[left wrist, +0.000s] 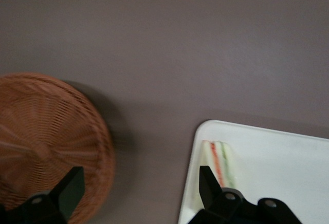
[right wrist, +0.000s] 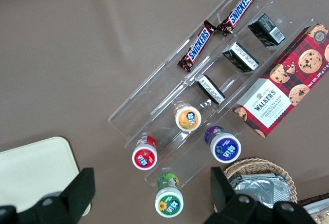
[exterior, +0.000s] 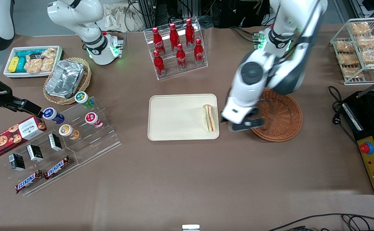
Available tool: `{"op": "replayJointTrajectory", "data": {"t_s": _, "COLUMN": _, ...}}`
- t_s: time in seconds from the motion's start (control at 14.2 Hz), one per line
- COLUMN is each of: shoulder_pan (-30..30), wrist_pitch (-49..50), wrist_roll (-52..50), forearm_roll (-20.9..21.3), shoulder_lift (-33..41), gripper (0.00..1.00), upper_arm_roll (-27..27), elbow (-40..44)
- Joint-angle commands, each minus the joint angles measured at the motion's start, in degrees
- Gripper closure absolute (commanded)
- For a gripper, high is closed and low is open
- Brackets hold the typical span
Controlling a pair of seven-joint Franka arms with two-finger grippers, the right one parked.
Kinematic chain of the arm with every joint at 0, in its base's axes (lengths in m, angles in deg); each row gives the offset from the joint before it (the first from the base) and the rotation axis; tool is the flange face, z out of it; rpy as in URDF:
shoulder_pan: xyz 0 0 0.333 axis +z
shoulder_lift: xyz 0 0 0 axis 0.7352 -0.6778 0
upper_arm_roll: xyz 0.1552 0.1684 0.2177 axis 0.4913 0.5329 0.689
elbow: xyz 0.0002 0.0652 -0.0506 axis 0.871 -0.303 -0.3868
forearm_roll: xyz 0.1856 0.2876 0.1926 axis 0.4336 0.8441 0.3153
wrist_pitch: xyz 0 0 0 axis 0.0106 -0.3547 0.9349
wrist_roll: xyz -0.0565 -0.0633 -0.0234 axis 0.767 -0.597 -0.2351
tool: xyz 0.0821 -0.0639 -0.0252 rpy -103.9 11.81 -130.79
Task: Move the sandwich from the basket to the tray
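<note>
The sandwich [exterior: 209, 118] [left wrist: 221, 161], a pale wedge with red and green filling layers, lies on the cream tray [exterior: 174, 117] [left wrist: 280, 154], right at the tray edge closest to the basket. The round reddish-brown wicker basket [exterior: 281, 115] [left wrist: 46, 131] stands beside the tray and holds nothing that I can see; the arm covers part of it. My gripper [exterior: 238, 123] [left wrist: 140, 179] hangs open over the bare strip of table between tray and basket, with nothing between its fingers.
A rack of red cola bottles [exterior: 177, 46] stands farther from the front camera than the tray. Toward the parked arm's end are an acrylic snack stand [exterior: 74, 128], a tan basket with a foil container [exterior: 66, 78] and a white bin [exterior: 29, 61]. A pastry rack [exterior: 361, 48] and a black machine [exterior: 373, 134] flank the working arm's end.
</note>
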Motion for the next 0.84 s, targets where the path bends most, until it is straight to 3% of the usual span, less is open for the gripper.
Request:
{"op": "replayJointTrajectory", "data": {"t_s": 0.0, "shoulder_pan": 6.5, "wrist_pitch": 4.3, "wrist_roll": 8.0, "forearm_roll": 0.1, "shoulder_lift": 6.6, "gripper": 0.01, "upper_arm_roll": -0.7, "elbow": -1.3}}
{"op": "replayJointTrajectory", "data": {"t_s": 0.28, "shoulder_pan": 11.1, "wrist_pitch": 10.7, "wrist_roll": 19.4, "forearm_roll": 2.6, "shoulder_lift": 10.7, "gripper": 0.01, "upper_arm_roll": 0.0, "elbow": -0.9}}
{"op": "replayJointTrajectory", "data": {"t_s": 0.77, "shoulder_pan": 22.7, "wrist_pitch": 22.8, "wrist_roll": 36.2, "forearm_roll": -3.6, "shoulder_lift": 13.1, "gripper": 0.01, "upper_arm_roll": -0.1, "elbow": 5.6}}
